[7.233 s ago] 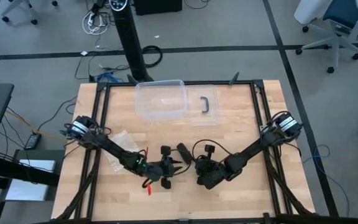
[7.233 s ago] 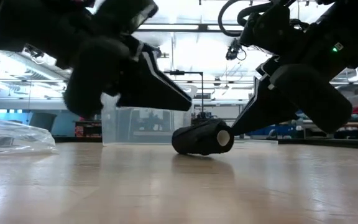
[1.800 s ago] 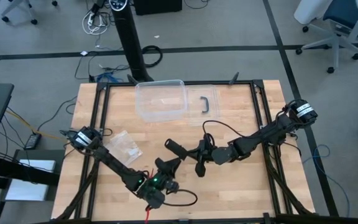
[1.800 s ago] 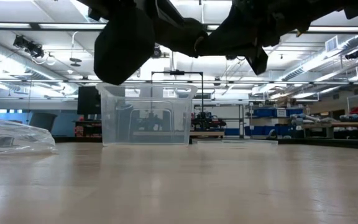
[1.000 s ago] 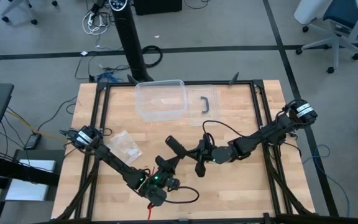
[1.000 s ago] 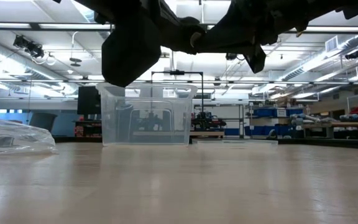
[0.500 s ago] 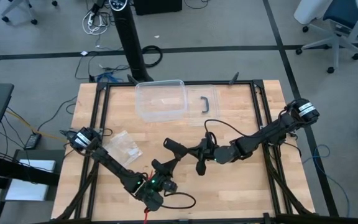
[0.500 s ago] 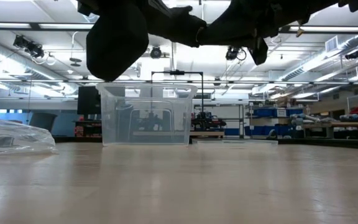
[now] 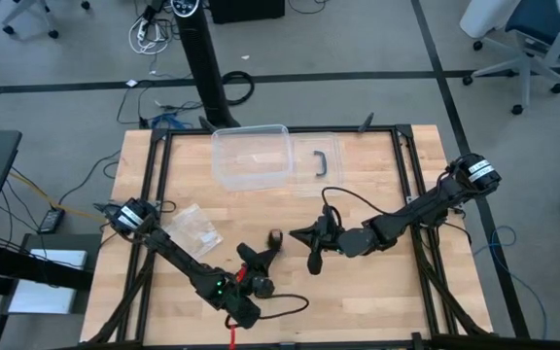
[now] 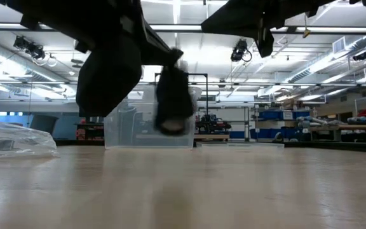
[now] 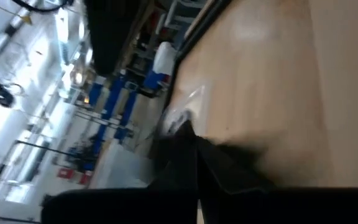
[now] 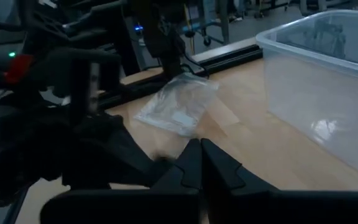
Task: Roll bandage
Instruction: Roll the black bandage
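- High view: my left gripper (image 9: 261,255) is over the front-middle of the table (image 9: 377,292), fingers pressed together on the loose end of the bandage.
- My right gripper (image 9: 299,233) is just to its right, clamped shut but on nothing, pointing toward the left one.
- Between the two there's a small dark blob, the bandage (image 9: 275,236), as a roll. It hangs from the left gripper.
- Low view: the bandage (image 10: 173,102) shows as a blurred dark shape up off the wood, hanging end-down beside my left arm.
- Clear plastic box (image 9: 251,156) sits at the back of the table, its lid (image 9: 317,165) with the black handle right next to it.
- Crinkly plastic bag (image 9: 194,228) lies on the left side.
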`<state>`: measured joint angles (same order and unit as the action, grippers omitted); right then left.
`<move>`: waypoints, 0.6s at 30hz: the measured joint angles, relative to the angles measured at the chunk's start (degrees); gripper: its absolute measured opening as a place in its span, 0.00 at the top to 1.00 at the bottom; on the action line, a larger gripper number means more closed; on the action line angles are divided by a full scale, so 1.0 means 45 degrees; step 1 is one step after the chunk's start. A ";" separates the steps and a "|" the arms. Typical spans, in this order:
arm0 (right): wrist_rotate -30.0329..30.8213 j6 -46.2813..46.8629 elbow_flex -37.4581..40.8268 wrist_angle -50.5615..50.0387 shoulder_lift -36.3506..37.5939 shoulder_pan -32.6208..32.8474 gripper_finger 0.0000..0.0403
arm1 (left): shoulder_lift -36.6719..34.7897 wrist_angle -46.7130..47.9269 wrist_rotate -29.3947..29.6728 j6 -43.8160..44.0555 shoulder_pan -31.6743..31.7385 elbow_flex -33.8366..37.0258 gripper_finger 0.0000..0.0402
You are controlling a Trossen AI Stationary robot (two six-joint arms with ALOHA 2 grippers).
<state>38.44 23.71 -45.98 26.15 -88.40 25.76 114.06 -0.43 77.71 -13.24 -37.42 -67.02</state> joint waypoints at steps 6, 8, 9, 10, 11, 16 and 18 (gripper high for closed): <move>-0.0170 0.0008 0.0000 -0.0316 0.0024 0.0000 1.00 | 0.0000 -0.0154 -0.0110 0.0036 0.0042 0.0000 1.00; -0.0471 0.0009 0.0000 -0.0728 0.0029 0.0000 1.00 | 0.0000 -0.0315 -0.0186 0.0015 0.0042 0.0000 1.00; -0.0716 0.0004 0.0000 -0.1014 0.0029 0.0004 1.00 | 0.0000 -0.0329 -0.0302 0.0033 0.0046 0.0000 1.00; -0.0991 0.0013 0.0000 -0.1368 0.0029 0.0027 1.00 | 0.0000 -0.0330 -0.0445 0.0054 0.0060 0.0000 1.00; -0.1214 0.0019 0.0000 -0.1774 0.0029 0.0075 1.00 | 0.0000 -0.0330 -0.0531 0.0087 0.0067 0.0000 1.00; -0.1377 0.0898 0.0000 -0.4128 0.0029 0.0436 0.93 | 0.0000 -0.0389 -0.0562 0.0095 0.0067 0.0000 1.00; -0.1475 0.1314 0.0000 -0.4936 0.0029 0.0579 0.88 | 0.0000 -0.0520 -0.0572 0.0081 0.0067 0.0000 1.00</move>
<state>31.80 29.62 -45.98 3.94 -88.27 28.36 114.06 -2.77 75.13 -12.88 -37.12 -67.02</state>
